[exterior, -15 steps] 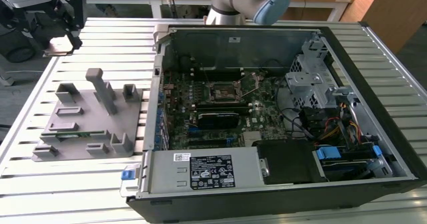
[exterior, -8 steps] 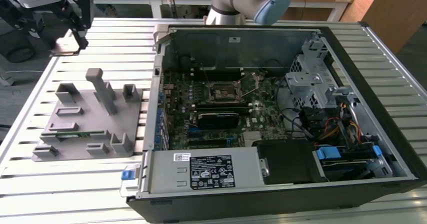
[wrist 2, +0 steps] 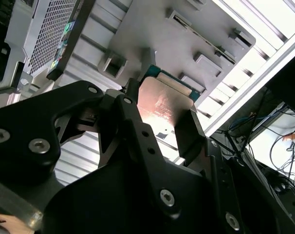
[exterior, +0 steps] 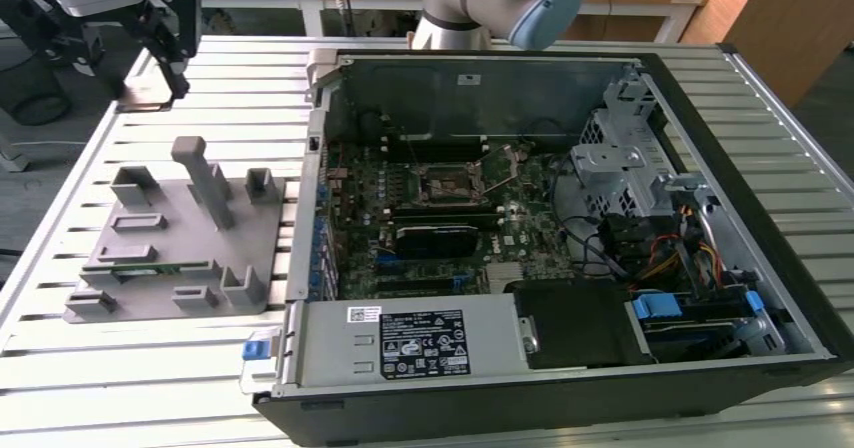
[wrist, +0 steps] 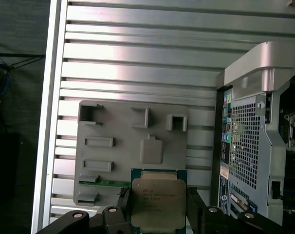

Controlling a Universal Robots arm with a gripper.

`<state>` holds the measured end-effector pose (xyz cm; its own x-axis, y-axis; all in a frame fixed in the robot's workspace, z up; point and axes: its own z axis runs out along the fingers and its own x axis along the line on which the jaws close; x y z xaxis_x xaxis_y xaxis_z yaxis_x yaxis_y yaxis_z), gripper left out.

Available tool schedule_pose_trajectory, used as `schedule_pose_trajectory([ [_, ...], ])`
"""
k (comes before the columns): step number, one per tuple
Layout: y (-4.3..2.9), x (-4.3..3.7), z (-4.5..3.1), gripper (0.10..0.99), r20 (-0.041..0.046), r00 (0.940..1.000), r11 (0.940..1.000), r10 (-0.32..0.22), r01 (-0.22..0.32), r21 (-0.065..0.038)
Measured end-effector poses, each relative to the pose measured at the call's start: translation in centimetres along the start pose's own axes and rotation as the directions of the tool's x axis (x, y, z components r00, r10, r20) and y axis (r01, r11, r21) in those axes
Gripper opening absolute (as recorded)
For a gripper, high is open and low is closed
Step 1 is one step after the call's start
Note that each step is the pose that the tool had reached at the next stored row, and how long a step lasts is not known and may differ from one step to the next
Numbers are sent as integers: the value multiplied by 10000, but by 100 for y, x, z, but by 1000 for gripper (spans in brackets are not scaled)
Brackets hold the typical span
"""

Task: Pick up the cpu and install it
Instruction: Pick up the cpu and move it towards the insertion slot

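The cpu [wrist: 157, 200], a flat square chip with a silvery top and a green rim, sits between my gripper's [wrist: 158, 210] two black fingers [wrist: 122, 207], which are shut on its opposite edges. In the second wrist view the same cpu [wrist 2: 163, 103] shines between the fingers, gripper [wrist 2: 162, 116] closed around it. In the exterior view my gripper [exterior: 158, 76] hangs at the far left, above the slatted table and beyond the grey fixture plate [exterior: 180, 233]. The black-framed socket [exterior: 447, 181] lies on the motherboard inside the open computer case [exterior: 561, 368], well away towards the exterior view's right.
The grey fixture plate [wrist: 133, 146] has raised blocks and posts, and a narrow green memory stick [exterior: 140, 266] lies in one of its slots. The case's side wall [exterior: 310, 198] stands between plate and motherboard. A metal drive cage [exterior: 621, 158] and cables crowd the case's right side.
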<state>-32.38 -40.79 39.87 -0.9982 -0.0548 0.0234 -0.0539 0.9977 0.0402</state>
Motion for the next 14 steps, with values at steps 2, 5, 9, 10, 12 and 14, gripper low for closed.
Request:
schedule_pose_trajectory([
  [2, -2, -29, -1, 541, 0, 10000, 10000, 0, 0, 0],
  [5, -4, -73, -2, 541, 0, 10000, 10000, 0, 0, 0],
  [9, -7, -130, -3, 541, 0, 10000, 10000, -1, 1, 0],
  [10, -8, -144, -4, 541, -1, 10000, 10000, 0, 0, 0],
  [12, -10, -174, -5, 541, -1, 10000, 10000, 0, 0, 0],
  [14, -11, -203, -5, 541, -1, 10000, 10000, -1, 1, 0],
])
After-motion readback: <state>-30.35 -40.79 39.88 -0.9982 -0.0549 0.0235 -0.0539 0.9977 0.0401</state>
